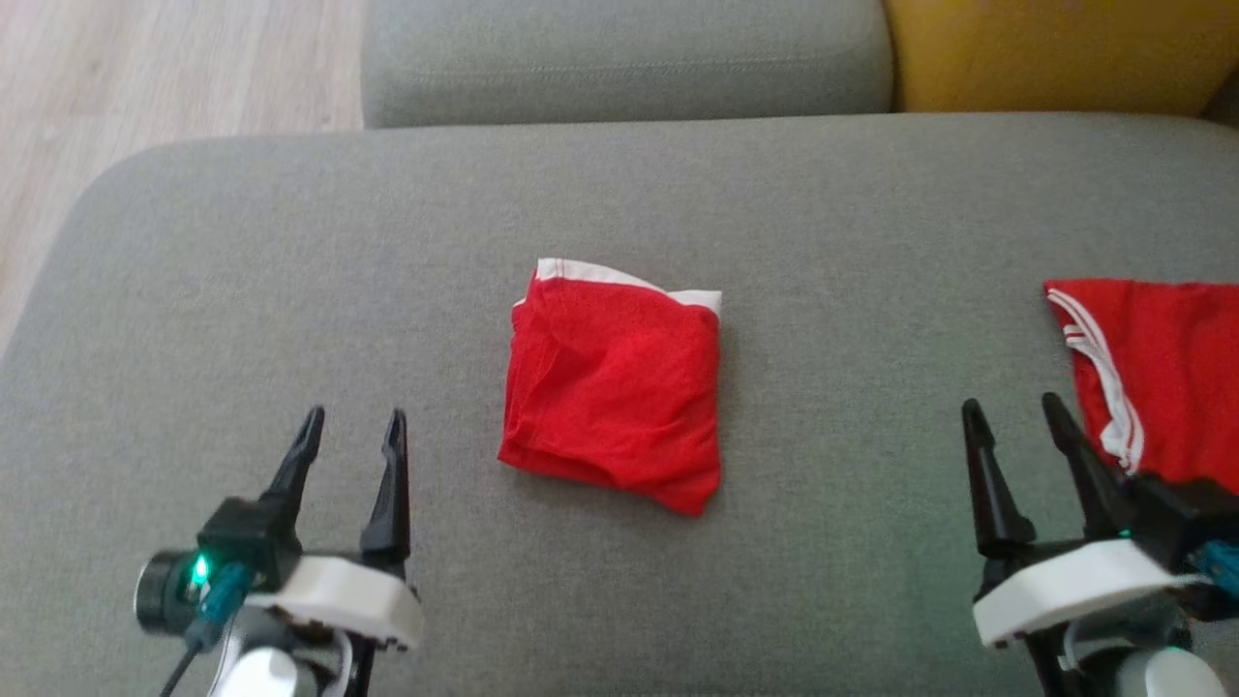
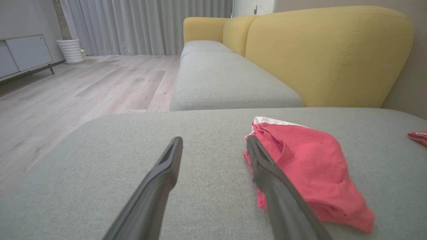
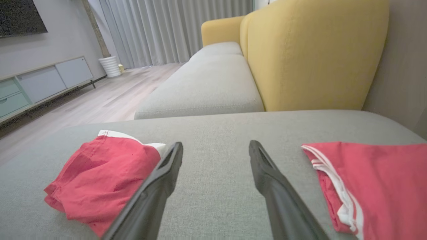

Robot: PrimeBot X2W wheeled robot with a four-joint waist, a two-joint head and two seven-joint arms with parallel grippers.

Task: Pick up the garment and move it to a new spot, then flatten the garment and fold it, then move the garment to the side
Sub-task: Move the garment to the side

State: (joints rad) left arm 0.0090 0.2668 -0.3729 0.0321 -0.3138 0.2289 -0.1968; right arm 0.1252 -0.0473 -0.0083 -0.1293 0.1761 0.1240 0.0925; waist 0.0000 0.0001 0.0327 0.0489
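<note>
Folded red garment (image 1: 613, 387) lies mid-cushion, with both grippers spread wide and empty on either side.

Head view: the garment sits at the centre of the grey cushion (image 1: 290, 290), white trim along its 12 o'clock edge. The left gripper (image 1: 353, 413) is at 8 o'clock, fingers apart and holding nothing. The right gripper (image 1: 1011, 402) at 4 o'clock is likewise apart and empty, and a second red garment (image 1: 1162, 368) with white stripes lies at 3 o'clock, just beside it. Left wrist view: the folded garment lies at 4 o'clock, partly behind one finger, with the yellow backrest (image 2: 327, 53) at 1 o'clock and the wooden floor (image 2: 83, 86) at 10. Right wrist view: the folded garment is at 8 o'clock and the striped one at 4, with bare cushion between the fingers.
</note>
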